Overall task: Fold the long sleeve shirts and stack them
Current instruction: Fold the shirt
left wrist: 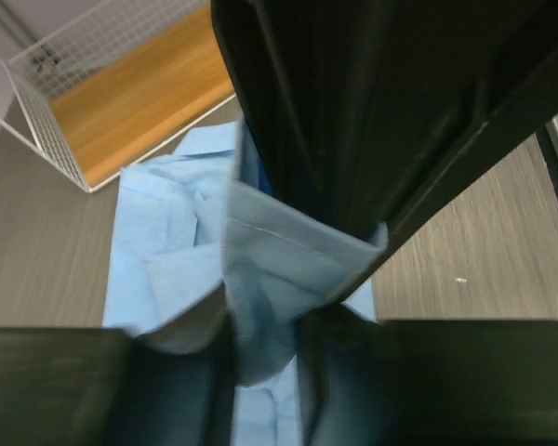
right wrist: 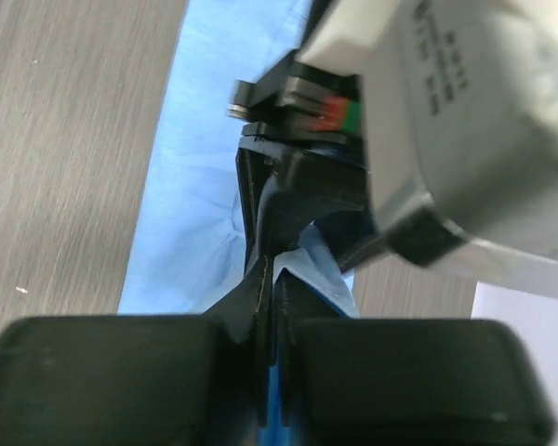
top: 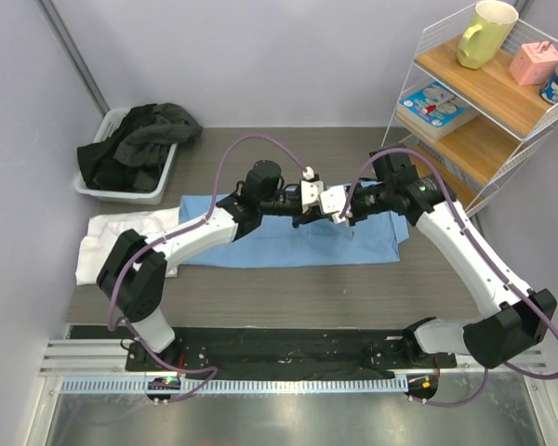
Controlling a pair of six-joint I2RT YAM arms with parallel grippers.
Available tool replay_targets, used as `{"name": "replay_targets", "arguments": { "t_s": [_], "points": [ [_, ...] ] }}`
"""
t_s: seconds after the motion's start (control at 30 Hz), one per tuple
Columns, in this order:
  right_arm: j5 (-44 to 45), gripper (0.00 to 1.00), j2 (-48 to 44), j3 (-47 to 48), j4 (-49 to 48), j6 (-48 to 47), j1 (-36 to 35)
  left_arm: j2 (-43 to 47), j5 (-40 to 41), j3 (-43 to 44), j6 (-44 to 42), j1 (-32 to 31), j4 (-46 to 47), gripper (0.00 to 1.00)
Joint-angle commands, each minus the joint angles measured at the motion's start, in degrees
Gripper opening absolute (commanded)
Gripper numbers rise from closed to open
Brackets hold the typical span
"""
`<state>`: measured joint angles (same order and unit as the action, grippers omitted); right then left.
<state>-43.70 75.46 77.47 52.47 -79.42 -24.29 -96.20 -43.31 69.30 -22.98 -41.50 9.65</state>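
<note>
Mid-bench, a bit toward the far edge, you have both end effectors meeting over the light blue shirt (top: 260, 243).

Left end effector (left wrist: 265, 348): jaws narrowed onto a raised fold of the blue cloth. The left wrist view shows the cloth filling the gap between them, so it has hold of the shirt.

Right end effector (right wrist: 270, 325): jaws all but shut, with a thin strip of blue cloth pinched between them in the right wrist view. It is also gripping the shirt.

The two grips sit just beside each other on the same lifted bit of cloth, left coming in from the left and right from the right. From the top view you cannot tell whether the two end effectors touch.

The rest of the light blue shirt lies flat across the middle of the bench (top: 307, 297), long side running left to right. Its right end is near the foot of the shelf rack (top: 484, 130). What looks like the collar is at that end, though the left wrist view is soft there.

The white shirt (top: 121, 243) is loosely bunched at the left edge of the bench, right beside the blue shirt's left end. The left arm hides the join, so you cannot tell if they overlap.

At the far left corner is a bin (top: 121, 192) heaped with dark clothes (top: 139, 139). The rack's top shelf carries a yellow mug (top: 485, 32) and a pink box (top: 535, 63).
</note>
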Motion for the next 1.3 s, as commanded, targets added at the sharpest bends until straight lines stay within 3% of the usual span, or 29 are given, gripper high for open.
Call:
{"name": "replay_targets", "arguments": {
  "t_s": [0.0,0.03,0.07,0.13,0.2,0.27,0.33,0.37,0.4,0.5,0.6,0.77,0.93,1.07,1.27],
  "points": [
    [1.75,0.18,-4.44,-2.75,-10.09,10.82,-0.84,0.84,4.89,-1.18,3.90,-0.87,10.91,0.01],
    [3.26,0.25,-5.05,-3.46,-11.93,13.47,-0.76,0.93,7.60,-1.62,5.48,-0.87,11.00,0.00],
    [5.19,0.41,-6.37,-4.34,-17.26,17.68,-0.75,1.19,9.02,-1.88,6.62,-0.69,11.09,0.00],
    [13.15,0.63,-7.69,-7.24,-23.87,31.46,0.12,1.72,13.05,-2.67,12.91,-0.34,12.23,0.00],
    [16.71,0.71,-9.79,-10.13,-31.70,42.43,2.40,2.33,24.37,-2.76,20.40,-0.17,14.08,0.00],
    [19.71,0.77,-10.86,-12.07,-36.20,47.67,6.96,2.51,35.76,-1.01,31.48,-0.17,11.29,0.00],
    [21.54,0.78,-12.53,-15.41,-40.48,54.59,10.22,2.86,44.75,-0.31,43.03,-0.25,10.39,0.00],
    [21.73,0.78,-13.05,-16.81,-41.73,56.46,12.23,2.78,52.98,1.26,47.02,-0.34,7.00,0.00],
    [21.56,0.78,-13.93,-19.00,-42.61,57.70,12.95,2.34,56.20,2.76,51.76,-0.34,3.48,0.00],
    [15.51,0.78,-14.46,-22.70,-45.34,60.87,13.40,1.37,62.09,8.56,63.47,-0.34,-6.27,0.00],
    [8.03,0.77,-14.20,-26.84,-52.10,62.98,12.70,1.54,66.93,9.63,74.82,-0.34,-9.38,0.00],
    [8.19,0.77,-7.53,-26.15,-60.28,61.49,8.83,2.07,68.71,10.07,81.15,-0.25,-11.32,0.00],
    [9.78,0.77,-2.08,-25.44,-68.01,58.50,5.14,2.77,67.22,7.17,93.01,0.36,-11.23,0.00],
    [12.58,0.77,1.00,-26.92,-73.37,57.53,2.50,3.21,66.16,5.15,96.27,0.45,-7.11,0.00],
    [16.54,0.80,3.02,-30.45,-84.02,56.05,-0.05,2.69,62.92,6.29,101.38,0.71,-8.33,0.00]
  ]
}}
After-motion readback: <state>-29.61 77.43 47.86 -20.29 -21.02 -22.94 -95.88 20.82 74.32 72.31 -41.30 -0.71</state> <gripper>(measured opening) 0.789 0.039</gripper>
